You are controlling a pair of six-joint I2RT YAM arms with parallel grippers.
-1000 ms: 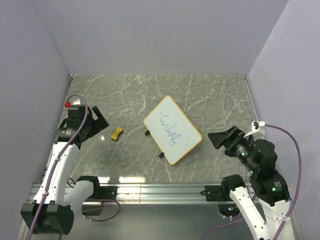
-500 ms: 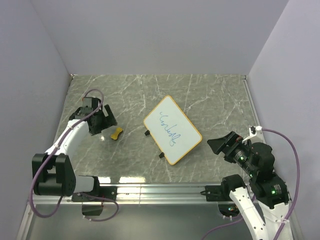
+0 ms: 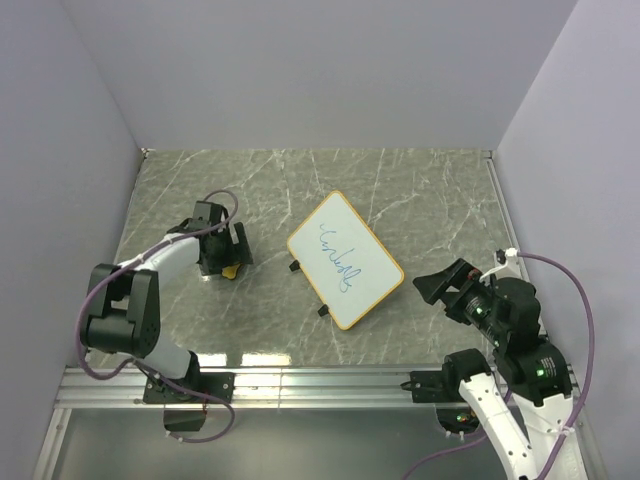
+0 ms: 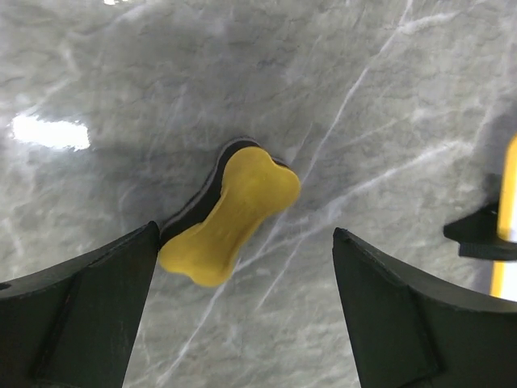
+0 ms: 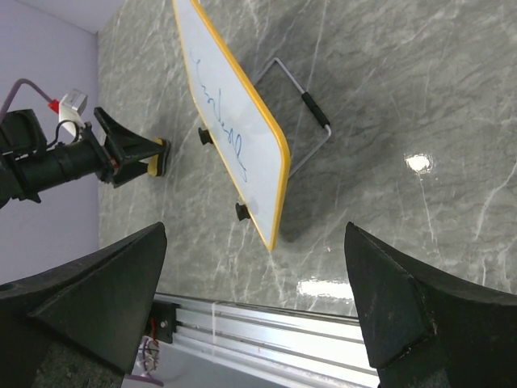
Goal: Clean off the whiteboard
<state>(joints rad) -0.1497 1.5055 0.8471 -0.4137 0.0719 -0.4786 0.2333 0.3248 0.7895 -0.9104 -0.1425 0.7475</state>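
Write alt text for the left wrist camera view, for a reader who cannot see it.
A yellow bone-shaped eraser lies on the grey marbled table, between the open black fingers of the left gripper, nearer the one at picture left. At the right edge, a sliver of the orange-framed whiteboard and a black clip show.

Glossy marble-look table (image 4: 388,97); smooth, shiny whiteboard (image 3: 345,258); matt yellow eraser (image 4: 230,214)

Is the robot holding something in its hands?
Nothing yet. The left hand is open around the small yellow bone-shaped eraser lying on the marble table, and the right hand is open and empty.
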